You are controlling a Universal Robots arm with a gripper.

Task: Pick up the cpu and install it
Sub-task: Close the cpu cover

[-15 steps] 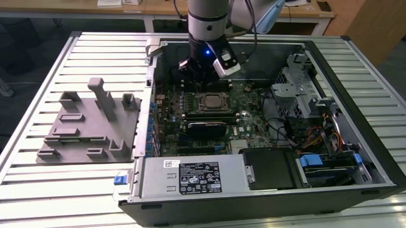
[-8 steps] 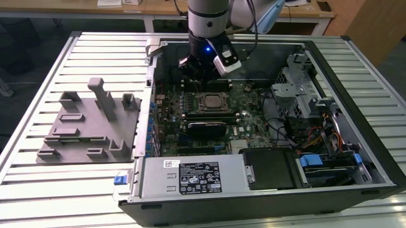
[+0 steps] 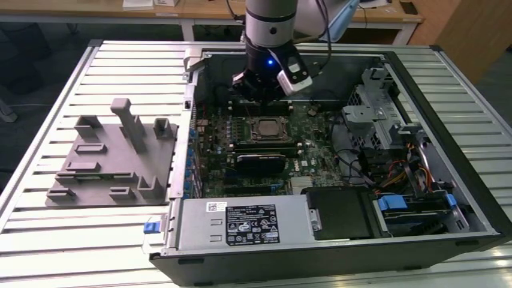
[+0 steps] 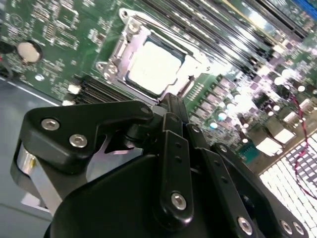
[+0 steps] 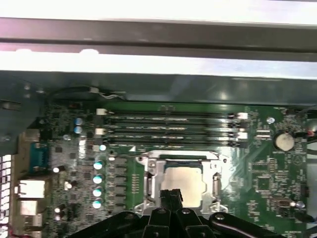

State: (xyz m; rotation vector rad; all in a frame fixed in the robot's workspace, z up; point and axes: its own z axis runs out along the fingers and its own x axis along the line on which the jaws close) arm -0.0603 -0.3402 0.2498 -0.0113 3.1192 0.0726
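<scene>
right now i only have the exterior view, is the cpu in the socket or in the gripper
observer: in the first wrist view the cpu lies inside the socket, silvery top up
operator: so the gripper is empty
observer: yes, in the second wrist view the gripper is shut with nothing between its tips
operator: does the cpu sit flat
observer: looks so. in the second wrist view no corner stands above the socket, though glare washes out part of its top
</scene>
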